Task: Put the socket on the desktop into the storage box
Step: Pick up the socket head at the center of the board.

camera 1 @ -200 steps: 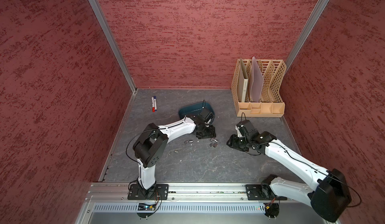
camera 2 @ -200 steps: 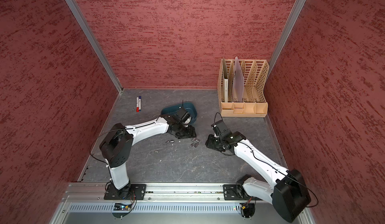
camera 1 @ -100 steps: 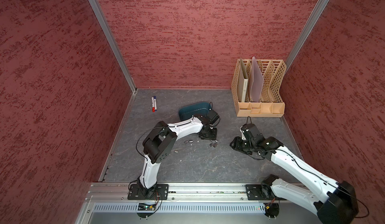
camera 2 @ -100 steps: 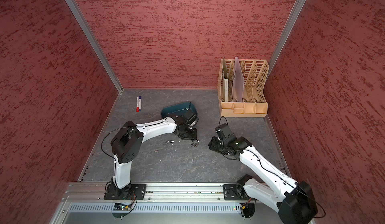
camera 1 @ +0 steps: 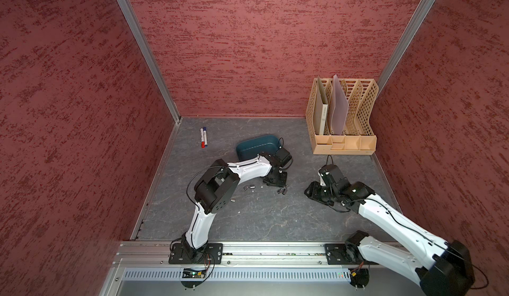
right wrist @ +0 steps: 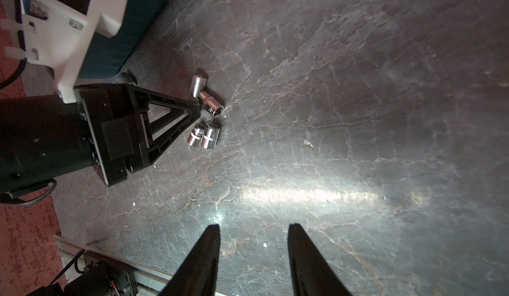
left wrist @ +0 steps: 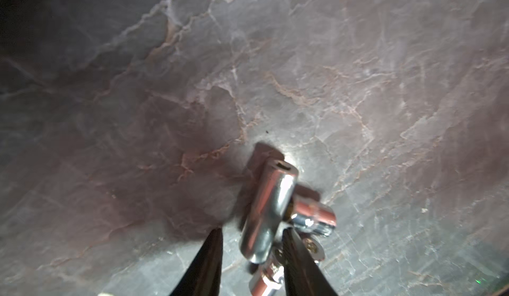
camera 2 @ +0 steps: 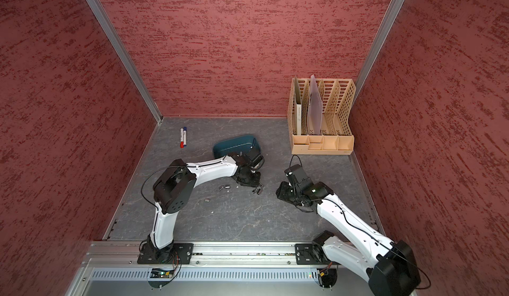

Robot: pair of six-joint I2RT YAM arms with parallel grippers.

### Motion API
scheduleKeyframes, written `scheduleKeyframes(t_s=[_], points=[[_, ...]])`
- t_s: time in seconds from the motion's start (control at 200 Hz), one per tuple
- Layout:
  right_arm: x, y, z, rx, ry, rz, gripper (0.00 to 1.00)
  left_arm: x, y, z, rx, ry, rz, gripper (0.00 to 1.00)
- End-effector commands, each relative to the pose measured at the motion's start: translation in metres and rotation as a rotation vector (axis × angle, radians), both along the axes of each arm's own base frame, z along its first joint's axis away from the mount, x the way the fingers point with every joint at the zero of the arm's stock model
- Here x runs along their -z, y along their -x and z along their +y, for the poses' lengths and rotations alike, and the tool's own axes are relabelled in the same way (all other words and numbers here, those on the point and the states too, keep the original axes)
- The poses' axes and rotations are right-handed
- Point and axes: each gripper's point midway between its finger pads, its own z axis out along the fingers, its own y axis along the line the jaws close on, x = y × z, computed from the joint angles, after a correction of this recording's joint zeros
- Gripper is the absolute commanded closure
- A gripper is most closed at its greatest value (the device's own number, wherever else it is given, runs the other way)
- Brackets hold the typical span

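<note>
Several small chrome sockets lie on the dark veined desktop (camera 1: 261, 220): a cluster (camera 1: 283, 190) (camera 2: 257, 190), a pair (camera 1: 249, 187) and a single one (camera 1: 233, 200). My left gripper (camera 1: 275, 183) (left wrist: 252, 230) points down at the cluster. A long socket (left wrist: 271, 203) lies between its fingers, against one finger and a gap away from the other. Shorter sockets (left wrist: 314, 216) crowd beside it. The teal storage box (camera 1: 257, 146) (camera 2: 234, 146) sits just behind the left wrist. My right gripper (camera 1: 309, 192) (right wrist: 253, 225) is open and empty, low over the desktop right of the cluster (right wrist: 205, 115).
A beige lattice file rack (camera 1: 344, 121) holding folders stands at the back right. Two markers (camera 1: 203, 137) lie at the back left. Red textured walls enclose the desktop. A metal rail (camera 1: 248, 250) runs along the front edge.
My left gripper came almost straight down onto the socket cluster, its jaws narrowing around the long socket. The right arm drew back slightly to the right, jaws unchanged.
</note>
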Motion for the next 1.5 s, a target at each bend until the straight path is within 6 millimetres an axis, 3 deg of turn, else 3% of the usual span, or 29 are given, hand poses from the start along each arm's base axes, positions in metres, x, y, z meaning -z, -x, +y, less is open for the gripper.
scheduleKeyframes(t_s=[0.0, 0.546, 0.761, 0.932, 1.167, 1.493], points=[[0.001, 0.000, -0.004, 0.021, 0.010, -0.007, 0.55, -0.001, -0.004, -0.004, 0.019, -0.017, -0.024, 0.63], [0.007, 0.002, -0.004, 0.022, 0.010, 0.006, 0.55, 0.017, -0.007, -0.004, 0.037, -0.072, -0.028, 0.67], [0.015, 0.001, -0.001, 0.018, 0.008, 0.024, 0.55, 0.022, -0.007, -0.002, 0.041, -0.087, -0.026, 0.75], [0.012, -0.002, 0.000, 0.015, 0.008, 0.019, 0.55, 0.020, -0.008, 0.000, 0.043, -0.098, -0.035, 0.88], [0.011, -0.006, 0.004, 0.008, 0.007, 0.020, 0.54, 0.000, -0.017, 0.007, 0.032, -0.091, -0.077, 0.98], [0.005, -0.015, 0.013, -0.005, -0.009, 0.015, 0.54, -0.055, -0.036, 0.021, -0.012, -0.006, -0.144, 1.00]])
